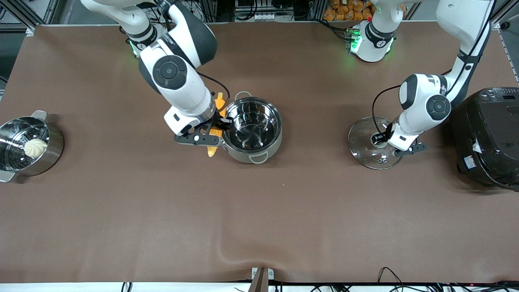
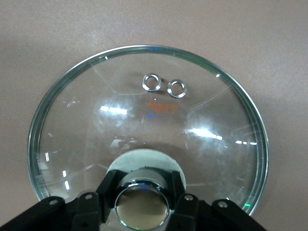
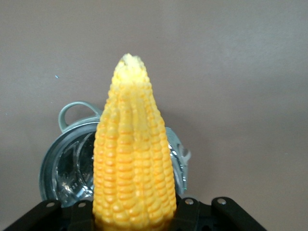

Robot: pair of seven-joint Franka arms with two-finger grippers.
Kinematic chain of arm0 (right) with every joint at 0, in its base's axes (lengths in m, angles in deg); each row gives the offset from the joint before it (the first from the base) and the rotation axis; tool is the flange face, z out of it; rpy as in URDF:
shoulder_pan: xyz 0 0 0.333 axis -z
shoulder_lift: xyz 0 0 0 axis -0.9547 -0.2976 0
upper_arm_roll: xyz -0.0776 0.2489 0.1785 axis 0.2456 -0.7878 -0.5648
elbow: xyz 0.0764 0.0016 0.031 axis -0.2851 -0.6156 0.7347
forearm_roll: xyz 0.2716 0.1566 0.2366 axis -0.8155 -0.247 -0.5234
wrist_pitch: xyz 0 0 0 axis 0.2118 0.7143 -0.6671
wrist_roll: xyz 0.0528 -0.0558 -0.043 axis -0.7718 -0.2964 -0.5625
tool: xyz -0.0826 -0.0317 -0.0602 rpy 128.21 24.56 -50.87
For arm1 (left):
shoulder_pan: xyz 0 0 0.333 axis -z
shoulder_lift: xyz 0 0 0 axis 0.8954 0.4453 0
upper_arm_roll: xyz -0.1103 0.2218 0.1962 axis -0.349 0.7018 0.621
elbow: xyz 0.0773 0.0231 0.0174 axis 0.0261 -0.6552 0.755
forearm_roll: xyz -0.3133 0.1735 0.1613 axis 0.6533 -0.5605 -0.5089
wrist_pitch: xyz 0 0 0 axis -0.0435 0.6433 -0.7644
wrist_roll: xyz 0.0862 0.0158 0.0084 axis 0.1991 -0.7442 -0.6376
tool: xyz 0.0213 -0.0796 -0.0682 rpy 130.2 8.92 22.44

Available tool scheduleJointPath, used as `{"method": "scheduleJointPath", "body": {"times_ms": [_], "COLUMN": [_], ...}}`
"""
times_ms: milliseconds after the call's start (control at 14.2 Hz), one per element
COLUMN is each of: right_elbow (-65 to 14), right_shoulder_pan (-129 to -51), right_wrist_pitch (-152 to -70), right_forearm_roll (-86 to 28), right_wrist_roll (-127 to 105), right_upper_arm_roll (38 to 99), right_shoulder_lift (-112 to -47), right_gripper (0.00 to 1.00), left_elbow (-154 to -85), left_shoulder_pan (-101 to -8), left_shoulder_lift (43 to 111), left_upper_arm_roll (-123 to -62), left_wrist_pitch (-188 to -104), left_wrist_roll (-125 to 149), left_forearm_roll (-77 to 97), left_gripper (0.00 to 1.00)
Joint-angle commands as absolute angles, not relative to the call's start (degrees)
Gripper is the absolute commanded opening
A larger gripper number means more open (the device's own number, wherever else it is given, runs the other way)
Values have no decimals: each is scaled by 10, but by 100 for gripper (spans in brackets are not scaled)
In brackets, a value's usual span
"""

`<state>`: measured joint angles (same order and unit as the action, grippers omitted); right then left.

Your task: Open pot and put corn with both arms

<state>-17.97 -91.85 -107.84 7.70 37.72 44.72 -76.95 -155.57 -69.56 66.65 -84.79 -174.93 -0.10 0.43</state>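
The pot point(image 1: 252, 130) stands open mid-table, its shiny inside bare. My right gripper point(image 1: 215, 129) is shut on the corn point(image 1: 211, 151), held up over the table right by the pot's rim on the side toward the right arm's end. In the right wrist view the corn point(image 3: 132, 159) fills the jaws of the right gripper point(image 3: 132, 217), with the pot point(image 3: 67, 168) below it. The glass lid point(image 1: 365, 154) lies on the table toward the left arm's end. My left gripper point(image 1: 381, 138) is shut on its knob point(image 2: 142, 202); the left wrist view shows the lid point(image 2: 144, 120) flat under the left gripper point(image 2: 142, 204).
A steel steamer pot point(image 1: 52, 152) with a white bun point(image 1: 35, 147) stands at the right arm's end. A big black cooker point(image 1: 486, 134) stands at the left arm's end, close to the lid. The brown cloth has a fold at its near edge point(image 1: 227, 253).
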Motion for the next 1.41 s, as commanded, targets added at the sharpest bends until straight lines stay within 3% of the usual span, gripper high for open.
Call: {"method": "scheduleJointPath", "body": {"times_ms": [0, 281, 422, 985, 1337], "right_elbow": [-177, -205, -207, -254, -254], "right_shoulder_pan": [-949, -983, -997, -1027, -1040], "right_wrist_pitch": [-1108, -1148, -1148, -1220, -1222], "right_forearm_roll": [91, 99, 109, 117, 160], "right_wrist_roll": [433, 452, 453, 477, 511], "right_upper_arm_roll": [445, 445, 445, 445, 445], "right_shoulder_lift": [-791, -806, -816, -838, -853], "right_gripper": [33, 33, 33, 33, 33], "left_elbow": [-1546, -1534, -1494, -1243, -1175], "left_shoulder_pan": [-709, -723, -731, -735, -735], "left_shoulder_lift": [695, 621, 610, 582, 581], "left_upper_arm_roll": [-849, -848, -850, -845, -845], "left_wrist_pitch": [-1788, -1770, -1736, -1412, -1301], "left_wrist_roll": [27, 39, 56, 49, 53], "left_forearm_roll": [5, 5, 5, 6, 6], "left_gripper": [100, 100, 100, 100, 100]}}
